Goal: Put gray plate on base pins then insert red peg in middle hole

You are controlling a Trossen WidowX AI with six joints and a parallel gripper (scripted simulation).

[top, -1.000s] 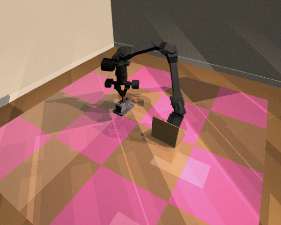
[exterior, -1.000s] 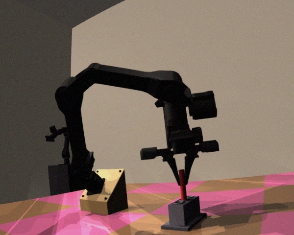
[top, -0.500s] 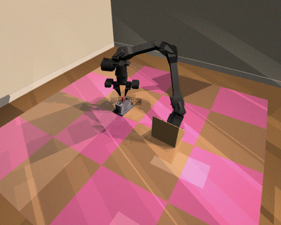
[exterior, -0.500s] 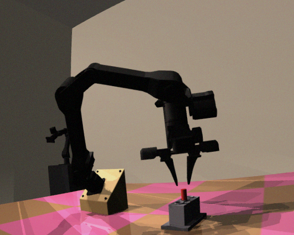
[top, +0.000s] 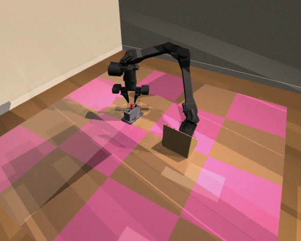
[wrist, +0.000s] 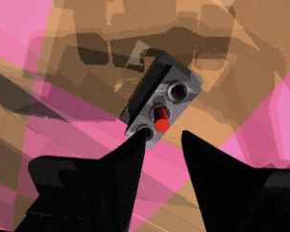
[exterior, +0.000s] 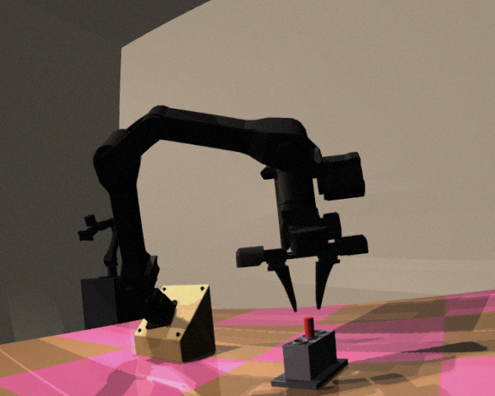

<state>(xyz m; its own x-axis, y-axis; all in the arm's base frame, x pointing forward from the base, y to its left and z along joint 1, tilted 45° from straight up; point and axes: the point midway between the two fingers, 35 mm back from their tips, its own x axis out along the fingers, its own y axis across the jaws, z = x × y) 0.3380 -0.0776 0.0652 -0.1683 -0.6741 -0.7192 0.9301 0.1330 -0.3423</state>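
The gray plate (top: pixel 128 115) (exterior: pixel 296 360) (wrist: pixel 173 75) shows as a thick block lying level on the darker base (top: pixel 130 122) (exterior: pixel 293 384). Its top has three holes in a row. The red peg (top: pixel 131 106) (exterior: pixel 308 327) (wrist: pixel 161 124) stands upright in the middle hole, with a short length above the top face; its lower part is hidden inside. My gripper (top: pixel 131 102) (exterior: pixel 307 309) (wrist: pixel 163 133) is open and empty. Its fingertips are apart, a little above the peg's top, and do not touch it. The two pins cannot be made out clearly.
My arm's base is mounted on a yellowish wedge-shaped block (top: pixel 177 142) (exterior: pixel 199 323), toward the arm side of the plate. A dark box (exterior: pixel 99 302) with a small black arm on it stands in the background. Shadows fall across the checkered mat.
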